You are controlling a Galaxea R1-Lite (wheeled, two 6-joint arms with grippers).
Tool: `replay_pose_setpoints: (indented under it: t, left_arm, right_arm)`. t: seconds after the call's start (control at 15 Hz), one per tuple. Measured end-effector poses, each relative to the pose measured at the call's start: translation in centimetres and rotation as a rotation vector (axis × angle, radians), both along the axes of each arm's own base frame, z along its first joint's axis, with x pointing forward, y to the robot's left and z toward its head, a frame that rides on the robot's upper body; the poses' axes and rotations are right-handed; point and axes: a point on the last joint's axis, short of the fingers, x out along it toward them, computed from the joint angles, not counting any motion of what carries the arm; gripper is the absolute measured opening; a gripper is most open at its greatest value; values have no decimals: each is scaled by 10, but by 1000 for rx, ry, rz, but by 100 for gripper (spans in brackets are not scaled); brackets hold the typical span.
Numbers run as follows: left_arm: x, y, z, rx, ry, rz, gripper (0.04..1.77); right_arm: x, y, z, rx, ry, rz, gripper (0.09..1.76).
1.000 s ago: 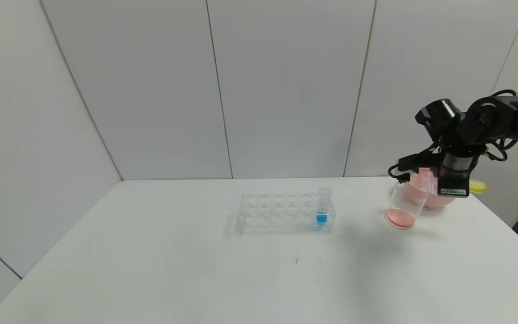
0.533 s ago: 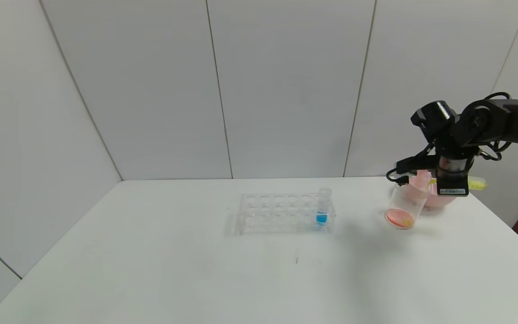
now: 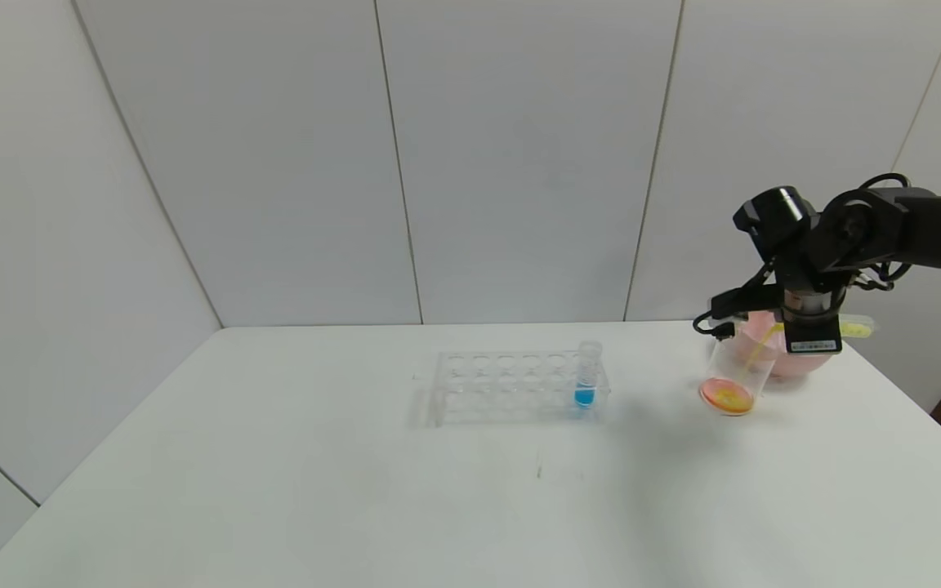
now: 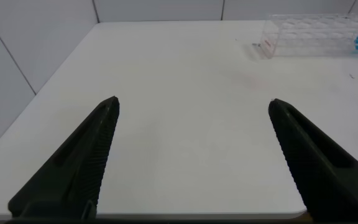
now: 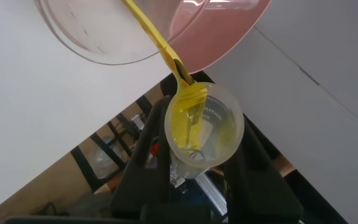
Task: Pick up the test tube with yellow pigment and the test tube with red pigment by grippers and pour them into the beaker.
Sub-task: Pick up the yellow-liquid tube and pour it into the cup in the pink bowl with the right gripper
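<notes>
- The right gripper [image 3: 807,331], near the table's far right corner, pinches the test tube with yellow pigment [image 3: 853,328] between its black fingers [image 5: 146,144], the tube tipped on its side above the beaker [image 3: 733,376].
- In the right wrist view the tube's open mouth [image 5: 204,127] faces the camera, and a thin yellow stream [image 5: 153,36] runs from its lip over the beaker rim [image 5: 98,59].
- The beaker stands upright on the white table [image 3: 356,490], just in front of the pink bowl [image 3: 789,359]; whether the two touch cannot be told. Its base holds a shallow red-orange pool with yellow spreading in the middle.
- A white label with small print sits on the gripper's housing [image 3: 812,345]; the print cannot be read. Faint lettering on the tube's wall is likewise too blurred to read.
- The clear tube rack [image 3: 515,388] stands mid-table, well apart from the beaker, with one tube of blue liquid [image 3: 586,377] upright at its right end.
- Bare tabletop stretches between rack and beaker and across the whole near and left side.
- The left gripper [image 4: 194,162] is held level just short of the table's near edge with its fingers spread wide, nothing between them.
</notes>
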Motion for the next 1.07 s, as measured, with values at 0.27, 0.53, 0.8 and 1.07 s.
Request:
replay_pose_setpoints:
  t: [0.27, 0.53, 0.8, 1.07]
  left_arm:
    - [0, 0, 0, 0, 0, 0, 172]
    - [0, 0, 0, 0, 0, 0, 172]
    - [0, 0, 0, 0, 0, 0, 172]
    - [0, 0, 0, 0, 0, 0, 172]
  right_arm:
    - [1, 7, 0, -67, -1, 11, 55]
    - [2, 10, 2, -117, 2, 23, 55]
    - [2, 10, 4, -152, 8, 27, 55]
    - [2, 12, 7, -190, 4, 33, 55]
